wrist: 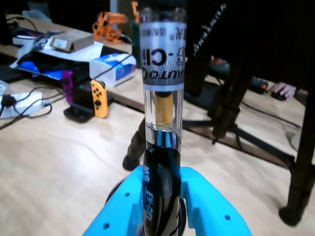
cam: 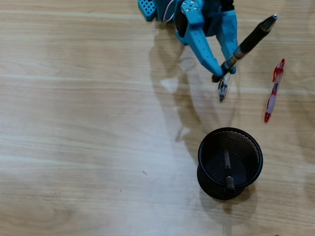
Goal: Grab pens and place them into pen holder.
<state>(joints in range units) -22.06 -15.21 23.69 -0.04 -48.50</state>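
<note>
Item one — my blue gripper (cam: 224, 71), top of the overhead view, fingers closed on a black pen (cam: 246, 45) that slants up to the right. A clear-barrelled pen (cam: 223, 88) shows just below the fingertips; whether it is gripped too, I cannot tell. Red and white pen (cam: 273, 91) — flat on the table (cam: 88, 123), right of the gripper. Pen holder (cam: 230, 162), lower right, upright, one pen (cam: 228, 172) inside. Wrist view: a clear barrel (wrist: 163, 93) fills the centre, blue finger (wrist: 206, 206) beneath.

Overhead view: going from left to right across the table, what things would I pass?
Blue jaws gripping a black pen → black mesh pen holder → red and white pen lying at the far right.
</note>
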